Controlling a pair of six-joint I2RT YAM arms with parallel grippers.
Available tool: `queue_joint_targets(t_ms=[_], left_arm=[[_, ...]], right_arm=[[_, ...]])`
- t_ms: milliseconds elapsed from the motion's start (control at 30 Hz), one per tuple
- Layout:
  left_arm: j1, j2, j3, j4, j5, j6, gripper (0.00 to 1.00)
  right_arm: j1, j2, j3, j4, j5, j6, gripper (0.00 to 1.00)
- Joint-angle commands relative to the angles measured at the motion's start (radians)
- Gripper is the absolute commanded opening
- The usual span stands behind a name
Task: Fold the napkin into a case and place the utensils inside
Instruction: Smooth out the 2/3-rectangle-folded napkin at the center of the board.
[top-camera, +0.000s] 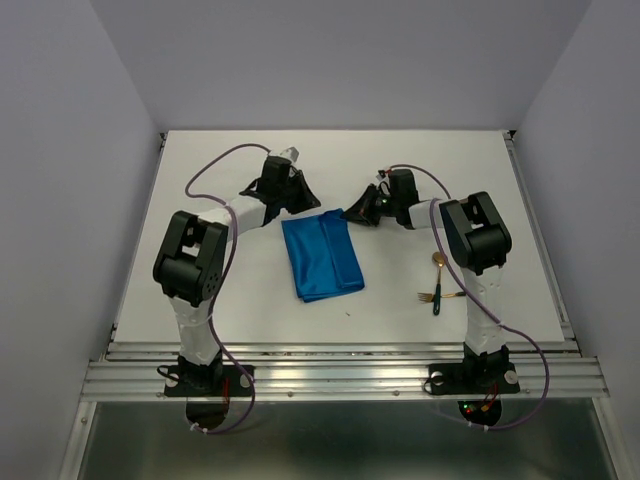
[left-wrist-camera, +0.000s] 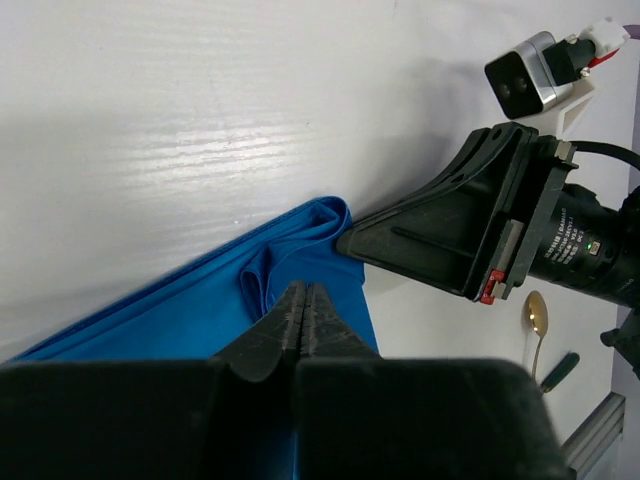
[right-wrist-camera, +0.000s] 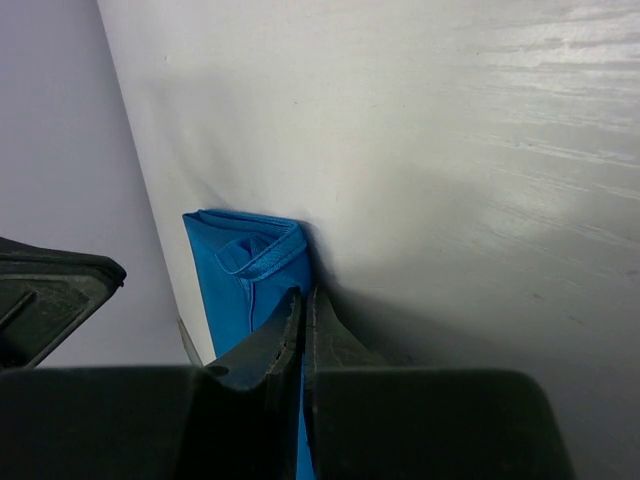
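Napkin (top-camera: 322, 258) one, spoon (top-camera: 438, 261) one, fork (top-camera: 426, 297) one.

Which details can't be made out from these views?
- Whether the shut right gripper pinches the napkin: right wrist view, its own fingers cover the contact.
- Fork tines: top view, too small.
- Spoon handle: left wrist view, cut off behind the left gripper body.

Your left arm (top-camera: 195, 262) and right arm (top-camera: 476, 232) both reach forward, forearms angled inward toward each other. Your left tool (left-wrist-camera: 303, 298) has its fingers nearly together; your right tool (right-wrist-camera: 302, 303) is closed tight.
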Motion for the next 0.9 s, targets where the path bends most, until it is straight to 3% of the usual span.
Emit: queue_joint_targets(t_ms=[0,300,800,867], left_arm=[[-0.028,0.002,0.071,-0.007,0.03,0.019,0.0],[-0.05,0.135,0.142,0.012,0.124,0.008,0.0],[-0.039,0.192,0.128,0.033,0.066,0.003,0.0],[-0.033,0.203,0.122,0.026,0.066,0.0,0.0]], right_arm=[[0.013,0.002,-0.015,-0.1,0.095,-0.055,0.01],[0.013,-0.006,-0.009,-0.117,0.102,-0.063,0.01],[0.013,-0.015,-0.004,-0.145,0.117,-0.092,0.01],[0.013,-0.024,-0.004,-0.16,0.134,-0.109,0.07]])
